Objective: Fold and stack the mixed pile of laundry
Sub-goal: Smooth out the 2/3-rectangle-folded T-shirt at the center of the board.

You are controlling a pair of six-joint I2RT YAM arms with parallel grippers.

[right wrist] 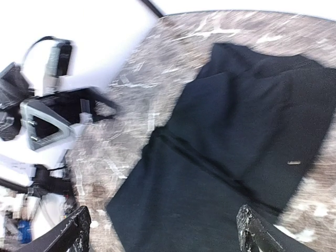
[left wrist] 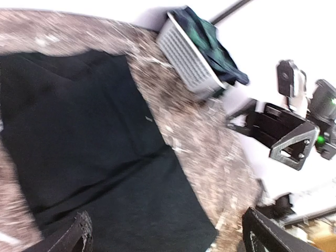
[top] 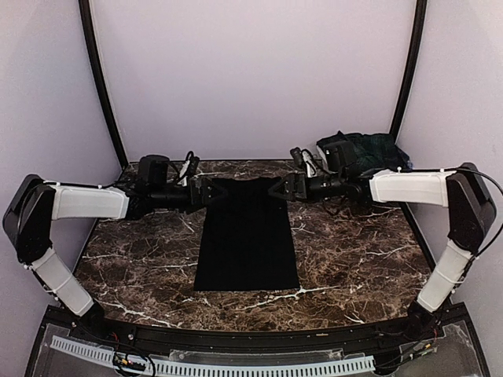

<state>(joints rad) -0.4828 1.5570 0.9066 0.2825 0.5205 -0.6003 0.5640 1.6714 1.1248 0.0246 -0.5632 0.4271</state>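
Observation:
A plain black cloth (top: pixel 247 236) lies flat as a long rectangle in the middle of the marble table (top: pixel 354 259). My left gripper (top: pixel 206 192) is open over its far left corner and my right gripper (top: pixel 279 188) is open over its far right corner. In the left wrist view the open gripper (left wrist: pixel 170 236) has the cloth (left wrist: pixel 94 136) below it. In the right wrist view the open gripper (right wrist: pixel 164 233) is also above the cloth (right wrist: pixel 231 152). A dark green tartan garment (top: pixel 361 149) sits heaped at the back right. A small blue item shows at the lower left of the right wrist view.
The white slatted basket (left wrist: pixel 191 58) at the back right holds the tartan garment (left wrist: pixel 210 42). A white slatted strip (top: pixel 212 365) runs along the near edge. Black frame poles (top: pixel 102 86) stand at the back corners. Each wrist view shows the other gripper (left wrist: pixel 294 142) (right wrist: pixel 47 126).

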